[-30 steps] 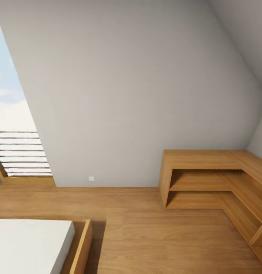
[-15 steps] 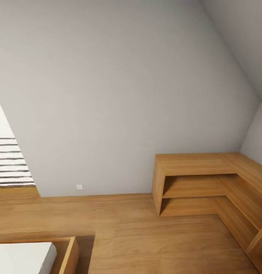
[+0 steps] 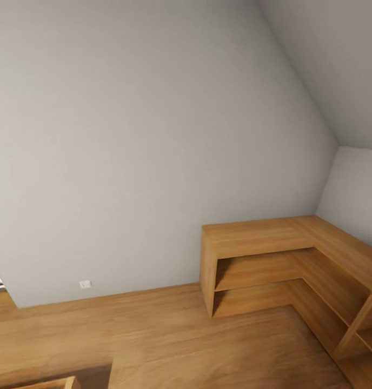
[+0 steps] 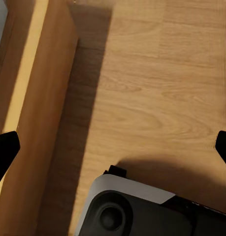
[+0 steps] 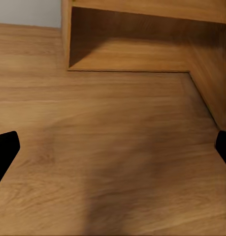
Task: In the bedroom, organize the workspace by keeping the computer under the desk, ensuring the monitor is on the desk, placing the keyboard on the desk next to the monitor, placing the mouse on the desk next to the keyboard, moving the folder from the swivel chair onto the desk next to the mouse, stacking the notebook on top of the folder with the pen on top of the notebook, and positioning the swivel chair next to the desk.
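None of the task's things, tabletop, chair or folder, is in sight, so which way they lie from either hand cannot be told. A low L-shaped wood shelf unit sits at 4 o'clock in the head view, its open compartments bare. Left hand and right hand hang spread over the wood floor, holding nothing

Matt light-wood cabinet, smooth wood floor
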You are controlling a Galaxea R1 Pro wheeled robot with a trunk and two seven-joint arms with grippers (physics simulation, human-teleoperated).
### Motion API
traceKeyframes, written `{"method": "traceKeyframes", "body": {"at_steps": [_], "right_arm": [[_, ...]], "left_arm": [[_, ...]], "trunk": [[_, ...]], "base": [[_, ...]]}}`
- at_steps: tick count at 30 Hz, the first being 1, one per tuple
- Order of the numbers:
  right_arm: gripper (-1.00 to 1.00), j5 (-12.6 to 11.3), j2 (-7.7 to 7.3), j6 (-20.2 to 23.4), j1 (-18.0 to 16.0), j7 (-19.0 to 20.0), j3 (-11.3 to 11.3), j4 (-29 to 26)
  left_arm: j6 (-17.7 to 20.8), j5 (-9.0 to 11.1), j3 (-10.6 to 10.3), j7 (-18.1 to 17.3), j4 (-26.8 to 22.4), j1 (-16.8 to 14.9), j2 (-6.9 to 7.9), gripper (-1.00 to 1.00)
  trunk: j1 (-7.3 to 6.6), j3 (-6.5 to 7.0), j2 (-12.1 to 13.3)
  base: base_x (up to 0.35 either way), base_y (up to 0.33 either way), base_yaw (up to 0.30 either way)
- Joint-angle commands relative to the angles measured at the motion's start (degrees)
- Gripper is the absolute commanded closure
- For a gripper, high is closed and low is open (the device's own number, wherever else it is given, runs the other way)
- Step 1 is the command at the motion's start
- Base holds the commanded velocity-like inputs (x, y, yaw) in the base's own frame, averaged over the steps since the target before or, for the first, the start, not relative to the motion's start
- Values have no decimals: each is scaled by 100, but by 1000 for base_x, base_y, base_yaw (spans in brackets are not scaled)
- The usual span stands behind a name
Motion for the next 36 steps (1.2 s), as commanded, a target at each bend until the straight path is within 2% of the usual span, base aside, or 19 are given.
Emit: {"method": "traceKeyframes", "body": {"at_steps": [1,33,34,36], "right_arm": [[-100,1,4,1,-5,-51,48,1],[-100,4,71,151,-3,-46,47,-19],[-100,9,67,183,-4,-45,35,-39],[-100,21,39,349,-29,-48,20,-103]], "left_arm": [[-14,17,-37,34,-1,-3,0,-100],[88,48,14,71,-17,-3,-28,-100],[103,46,6,63,-63,-3,-30,-100],[219,44,-1,92,-536,-3,-23,-100]], "trunk": [[4,-10,-8],[4,-9,-8],[4,-9,-8],[4,-12,-8]], "base": [[141,0,-292],[10,0,-298],[0,0,-280],[0,0,-268]]}}
